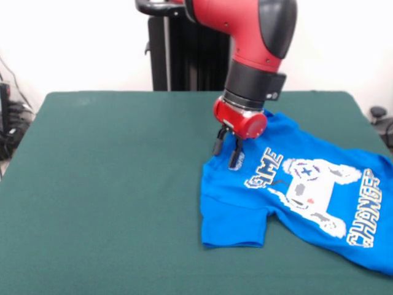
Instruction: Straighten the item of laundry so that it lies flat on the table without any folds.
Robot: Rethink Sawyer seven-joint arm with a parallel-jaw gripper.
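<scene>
The blue T-shirt, printed with a white game controller and "GAME CHANGER" lettering, lies at the right of the frame on the dark green surface, running off the right edge, with its lower-left sleeve spread out flat and its upper-left edge directly beneath the end effector. The end effector's two dark fingers point downward with a narrow gap between them, their tips at the shirt's upper-left edge, though whether they pinch the cloth cannot be told. The red and black arm descends from the top centre of the frame, tilted slightly to the left at the wrist.
</scene>
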